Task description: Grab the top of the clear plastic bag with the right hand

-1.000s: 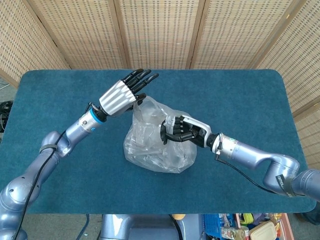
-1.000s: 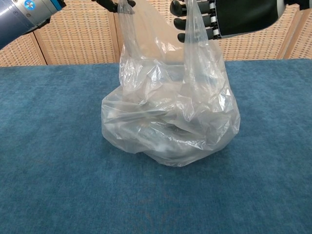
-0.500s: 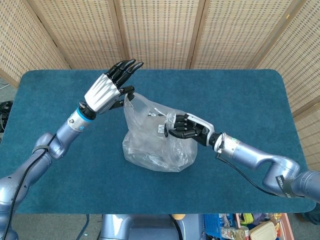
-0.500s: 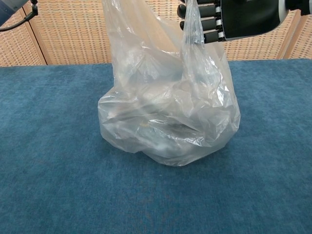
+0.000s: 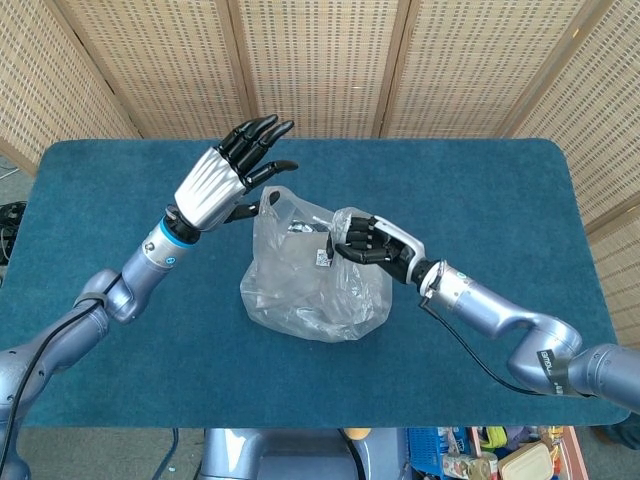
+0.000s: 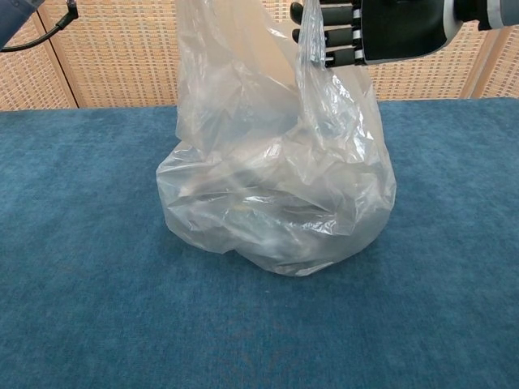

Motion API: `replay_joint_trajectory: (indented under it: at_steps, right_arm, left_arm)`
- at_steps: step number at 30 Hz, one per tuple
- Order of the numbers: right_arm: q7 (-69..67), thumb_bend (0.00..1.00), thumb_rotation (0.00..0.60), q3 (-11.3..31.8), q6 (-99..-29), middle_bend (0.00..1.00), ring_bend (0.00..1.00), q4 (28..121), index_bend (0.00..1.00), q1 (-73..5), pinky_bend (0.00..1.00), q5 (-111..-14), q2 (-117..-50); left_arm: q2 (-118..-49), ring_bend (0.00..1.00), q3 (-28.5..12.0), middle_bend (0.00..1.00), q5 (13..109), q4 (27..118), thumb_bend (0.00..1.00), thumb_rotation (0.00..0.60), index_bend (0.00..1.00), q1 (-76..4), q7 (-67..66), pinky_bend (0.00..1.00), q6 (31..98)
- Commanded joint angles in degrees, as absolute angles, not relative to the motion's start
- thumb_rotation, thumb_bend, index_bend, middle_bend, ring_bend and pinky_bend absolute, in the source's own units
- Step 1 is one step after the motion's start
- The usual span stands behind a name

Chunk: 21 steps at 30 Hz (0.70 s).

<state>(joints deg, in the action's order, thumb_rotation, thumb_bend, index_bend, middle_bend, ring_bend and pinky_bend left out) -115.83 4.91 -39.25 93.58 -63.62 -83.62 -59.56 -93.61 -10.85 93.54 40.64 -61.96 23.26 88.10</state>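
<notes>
A clear plastic bag sits near the centre of a blue table, crumpled and puffed out, with something pale and hard to identify inside. Its top rises in 2 strips of film, one toward each hand.

The right hand, just right of centre in the head view, has its dark fingers curled around the right-hand strip at the bag's top. In the chest view the same hand appears at the upper right, with the film running up between its closed fingers. It looks like a real hold, though how firmly the film is pinched cannot be told.

The left hand, in the upper left of the head view, has only its thumb at the other top edge while its remaining fingers fan out and upward. The chest view shows only a cable and part of that forearm in the top left corner.

Judged from this, the grab is nearly complete. Doing it well likely means gathering more of the slippery film into the right palm rather than trusting the fingertips, closing evenly, and keeping the pull gentle so the thin plastic neither tears nor slides free. The left hand is opening, so it probably won't help by holding the top taut.
</notes>
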Motion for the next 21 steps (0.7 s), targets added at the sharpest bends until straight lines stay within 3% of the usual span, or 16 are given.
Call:
replay_joint_trajectory:
  at_steps: [1,5,8,21]
  right_arm:
    - [-115.63,0.49,0.600,5.47,-38.84,0.53,0.46,93.61,0.49,-63.16,0.42,-83.66,-59.71]
    - [-115.32,0.49,0.600,6.20,-38.32,0.53,0.45,93.49,0.48,-62.83,0.42,-83.46,-59.97]
    - [-115.16,0.50,0.600,7.07,-38.07,0.53,0.42,93.47,0.47,-62.61,0.42,-82.83,-60.20]
    - [-111.22,0.53,0.600,13.34,-36.26,0.50,0.32,94.95,0.44,-61.64,0.37,-75.44,-62.02]
  left_arm:
    - [-94.55,0.01,-11.68,0.00,92.81,40.04,0.35,0.600,0.21,-62.20,23.66,0.15,88.33]
    - [-95.00,0.01,-12.23,0.00,92.43,39.53,0.35,0.600,0.09,-62.50,24.23,0.15,88.49]
    - [-95.06,0.01,-12.21,0.00,92.41,39.70,0.35,0.600,0.05,-62.64,24.35,0.15,88.23]
    - [-94.65,0.01,-12.84,0.00,92.23,43.35,0.34,0.600,0.02,-63.94,21.68,0.16,86.76]
